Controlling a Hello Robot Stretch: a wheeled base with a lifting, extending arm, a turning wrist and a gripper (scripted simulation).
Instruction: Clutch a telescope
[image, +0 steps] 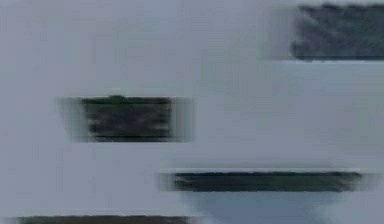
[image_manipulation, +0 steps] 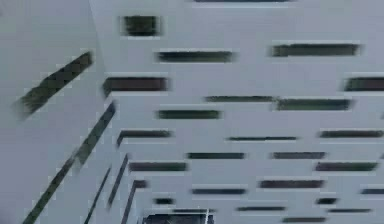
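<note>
- Forward view: a pale surface (image: 60, 60) stands close ahead. It carries dark oblong marks: an upper-right patch (image: 340, 32), a mid-left patch (image: 125, 117) and a long low bar (image: 265, 181). All lie level and well apart from one another.
- Arm side view: a pale face (image_manipulation: 300, 22) is crossed by level dark bars (image_manipulation: 195, 56) in rows. Toward this view's left a second face meets it at a corner and bears slanted bars (image_manipulation: 55, 82).
- At the bottom edge of the arm side view sits a small framed shape (image_manipulation: 178, 215), too small to name.
- Telescope: I cannot tell where it is. None of the dark marks has the form of a tube or a stand, so I log none of them as the target.
- Tool: I cannot tell its state from these pictures, so I make no entry on it.
- Handling (judgement from the task wording only): I expect a rigid tube with a smooth, probably slippery skin. It should be moderately light, though front-heavy if the large lens sits at one end. The glass at both ends would be fragile, and any focus knob or finder delicate.
- Hold (judgement): I would take the main tube near its balance point and across its width, well clear of the lenses and small fittings. If it stands on legs, I would not pull on the legs.
- Writing: I can read no brand, label or lettering anywhere.
</note>
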